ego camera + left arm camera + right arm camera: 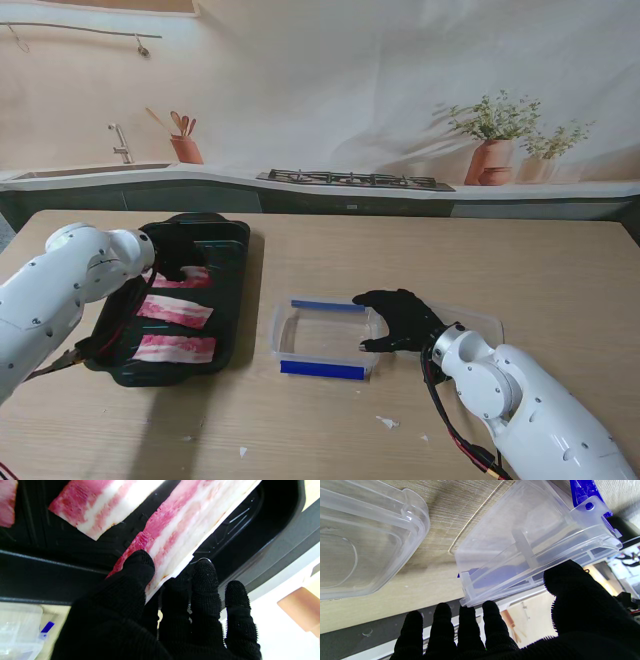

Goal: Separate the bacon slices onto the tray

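Pale wood covers the desk (330, 430), with a kitchen backdrop behind it. On the robot's left sits a black tray (238, 275) holding three bacon slices, each with its long axis running left to right, stacked from near to far. The left hand (172, 257) pinches the farthest bacon slice (185, 281) at one short end, thumb on top and fingers (203, 580) beneath its white edge (clearest from the left wrist). The middle slice (176, 312) and nearest slice (175, 348) lie flat and apart. The right hand (402, 318) is open at the right wall of the clear container (322, 341), beside its lid (367, 542).
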